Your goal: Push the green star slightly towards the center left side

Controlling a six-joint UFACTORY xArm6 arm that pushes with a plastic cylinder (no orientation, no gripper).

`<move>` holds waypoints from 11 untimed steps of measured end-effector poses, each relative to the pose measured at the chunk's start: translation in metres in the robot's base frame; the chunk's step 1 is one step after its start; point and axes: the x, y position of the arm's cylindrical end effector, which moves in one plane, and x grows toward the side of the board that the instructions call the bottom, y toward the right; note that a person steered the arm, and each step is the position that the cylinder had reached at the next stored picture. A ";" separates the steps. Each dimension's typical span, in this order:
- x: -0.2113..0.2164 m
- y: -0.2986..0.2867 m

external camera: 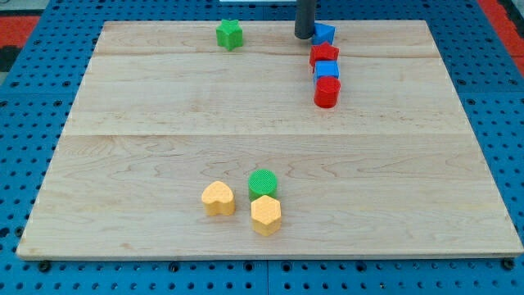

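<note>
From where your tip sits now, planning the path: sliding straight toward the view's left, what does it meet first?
Probably the green star-shaped block; my tip sits beside the blue block, with bare wooden board between, though depth alignment is uncertain.

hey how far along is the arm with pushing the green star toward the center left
Nothing looks done yet: the green star sits near the view's top edge of the board, untouched. In hand: my tip is off to the star's right, beside the blue block that heads the red and blue column. Left: bring the tip to the star and nudge it down and leftward.
</note>
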 end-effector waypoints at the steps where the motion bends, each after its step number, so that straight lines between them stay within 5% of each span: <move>1: -0.006 0.004; 4: -0.022 -0.022; 6: 0.002 -0.158; 9: 0.015 -0.134; 11: 0.030 -0.200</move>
